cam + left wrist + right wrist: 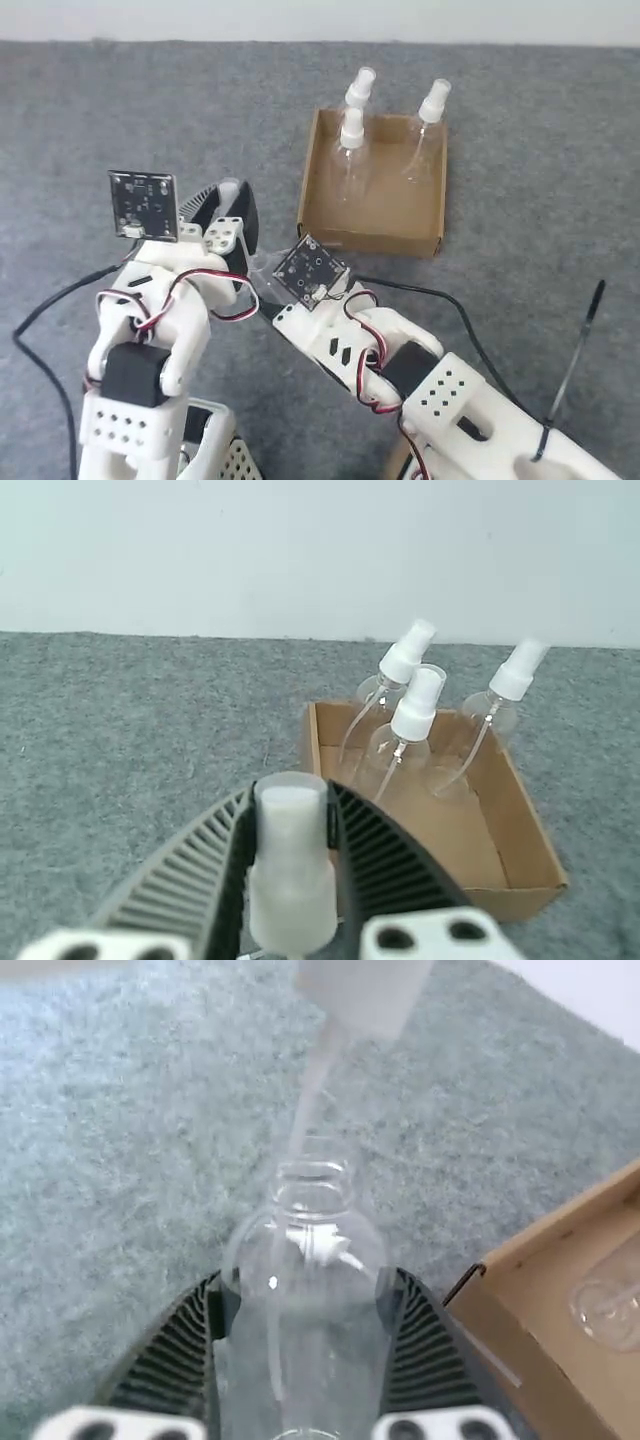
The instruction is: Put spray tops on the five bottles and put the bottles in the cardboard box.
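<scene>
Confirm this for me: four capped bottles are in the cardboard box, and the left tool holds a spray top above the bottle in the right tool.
Not four: the high view shows three capped bottles in the cardboard box. The rest holds: the left tool grips a spray top above the bottle in the right tool.

High view: bottle (263, 272) mostly hidden under right arm's wrist cam board (312, 272), just a clear sliver shows. Right wrist view: spray top (365, 990) blurred + cut by pic edge; bottle base out of frame; cardboard box (540, 1310) cut off too. Left wrist view: spray top's lower end cut by pic edge. Rear bottle (405, 658): in box, not behind it.
</scene>
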